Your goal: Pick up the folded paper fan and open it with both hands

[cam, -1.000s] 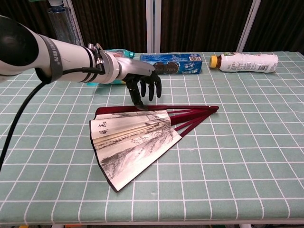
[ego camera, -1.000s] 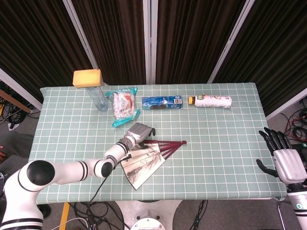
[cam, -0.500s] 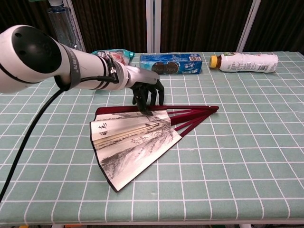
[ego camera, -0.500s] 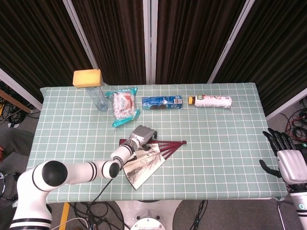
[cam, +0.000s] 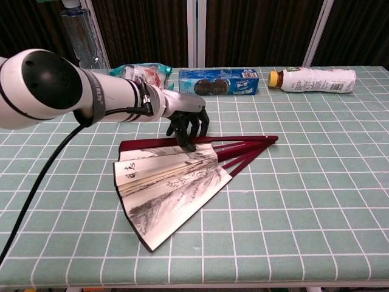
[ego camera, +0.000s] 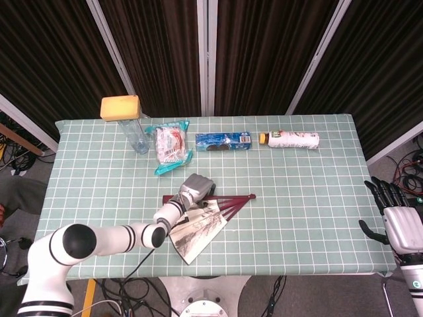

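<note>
Behind, a capped clear bottle (ego camera: 133,129) stands upright, contents unclear.

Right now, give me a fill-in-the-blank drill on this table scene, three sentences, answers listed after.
1. The left hand has its fingertips down on the paper ____, which lies partly spread on the checked tablecloth.
2. The right hand hangs beyond the table's edge, holding ____.
3. The white bottle with the yellow cap lies on its ____.

Missing words: fan; nothing; side
</note>
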`<state>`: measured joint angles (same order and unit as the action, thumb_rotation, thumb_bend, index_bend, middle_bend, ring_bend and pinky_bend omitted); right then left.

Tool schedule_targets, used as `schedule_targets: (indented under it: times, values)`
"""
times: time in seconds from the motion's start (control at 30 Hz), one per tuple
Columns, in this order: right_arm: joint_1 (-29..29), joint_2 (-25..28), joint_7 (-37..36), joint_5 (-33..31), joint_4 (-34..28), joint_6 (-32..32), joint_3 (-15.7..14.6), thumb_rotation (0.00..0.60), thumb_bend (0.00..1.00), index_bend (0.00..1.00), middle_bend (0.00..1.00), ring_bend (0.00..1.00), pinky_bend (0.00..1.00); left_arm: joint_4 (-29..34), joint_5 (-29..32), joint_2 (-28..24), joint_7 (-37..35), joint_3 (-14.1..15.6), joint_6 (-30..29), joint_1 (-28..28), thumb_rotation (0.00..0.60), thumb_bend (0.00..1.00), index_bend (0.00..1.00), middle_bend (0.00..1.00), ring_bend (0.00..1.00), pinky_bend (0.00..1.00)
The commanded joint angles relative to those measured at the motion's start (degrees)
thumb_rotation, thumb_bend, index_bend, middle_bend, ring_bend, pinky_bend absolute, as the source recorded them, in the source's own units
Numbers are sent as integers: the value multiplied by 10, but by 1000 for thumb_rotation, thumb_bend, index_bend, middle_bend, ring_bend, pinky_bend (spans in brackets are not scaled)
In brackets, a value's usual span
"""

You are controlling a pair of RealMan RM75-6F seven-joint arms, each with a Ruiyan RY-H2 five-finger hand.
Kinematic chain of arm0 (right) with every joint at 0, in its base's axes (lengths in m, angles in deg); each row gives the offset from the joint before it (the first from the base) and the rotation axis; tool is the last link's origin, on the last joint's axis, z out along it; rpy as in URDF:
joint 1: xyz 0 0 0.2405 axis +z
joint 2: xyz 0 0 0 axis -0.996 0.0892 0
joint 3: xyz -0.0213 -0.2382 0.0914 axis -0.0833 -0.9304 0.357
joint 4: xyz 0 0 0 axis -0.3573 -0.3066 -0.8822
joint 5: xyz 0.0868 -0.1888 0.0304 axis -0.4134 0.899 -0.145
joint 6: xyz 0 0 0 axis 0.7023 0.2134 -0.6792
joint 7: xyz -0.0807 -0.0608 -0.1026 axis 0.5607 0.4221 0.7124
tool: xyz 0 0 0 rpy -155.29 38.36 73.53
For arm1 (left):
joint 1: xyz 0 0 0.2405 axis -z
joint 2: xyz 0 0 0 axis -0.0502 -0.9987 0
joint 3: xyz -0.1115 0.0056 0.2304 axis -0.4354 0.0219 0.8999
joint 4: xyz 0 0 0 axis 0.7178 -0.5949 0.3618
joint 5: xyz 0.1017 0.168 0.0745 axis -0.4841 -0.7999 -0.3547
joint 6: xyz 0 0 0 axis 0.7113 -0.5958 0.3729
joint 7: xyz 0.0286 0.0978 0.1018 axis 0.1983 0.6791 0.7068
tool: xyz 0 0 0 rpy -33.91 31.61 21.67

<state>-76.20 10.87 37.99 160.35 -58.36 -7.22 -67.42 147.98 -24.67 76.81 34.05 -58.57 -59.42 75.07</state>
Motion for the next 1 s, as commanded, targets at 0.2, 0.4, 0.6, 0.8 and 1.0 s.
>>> schedule_targets:
  times: [0.2,0.4,0.6,0.8,1.0]
  values:
    - [-1,0,-4,1,0,2,0,600,220,0,0,0,0,66,-60,-63,-55,-35,-37,-48,600,350,654,702,719,771]
    - [5,-4,-20,9,3,-3,0,600,219,0,0,0,0,187,-172,-162,-108,-49,-119,-120,600,373,685,740,757,823]
    - [31,-5,-71,29,4,-47,-10,600,220,0,0,0,0,325,-313,-264,-201,-62,-205,-209,600,375,684,745,755,824]
    - [94,-3,-204,73,-8,-135,-28,600,250,0,0,0,0,401,-423,-315,-287,-78,-275,-272,600,378,683,743,753,823]
    - [174,-15,-327,92,-16,-221,-27,600,272,111,80,0,0,429,-512,-327,-351,-97,-336,-306,600,380,683,743,754,823]
